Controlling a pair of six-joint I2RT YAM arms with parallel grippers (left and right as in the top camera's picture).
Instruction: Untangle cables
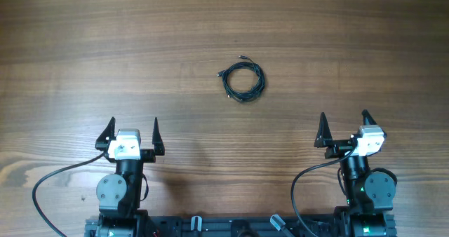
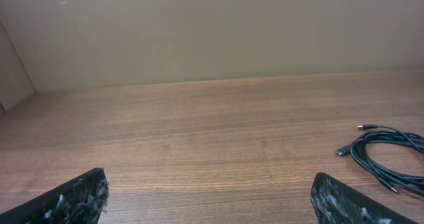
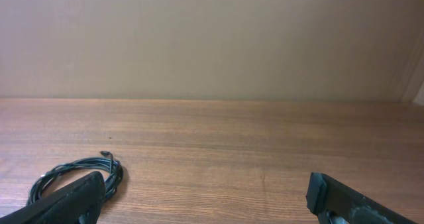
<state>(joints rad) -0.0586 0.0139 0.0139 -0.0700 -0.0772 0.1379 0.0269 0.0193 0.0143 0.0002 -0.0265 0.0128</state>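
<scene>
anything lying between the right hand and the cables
Nothing. The overhead view shows only bare wooden table between the open right hand and the coiled cables.

The overhead camera looks straight down on the worktop from high up, with the left arm and right arm at its near edge. Each wrist camera sits low over the wood, facing the far edge and the wall. All three views share the coiled cables.
</scene>
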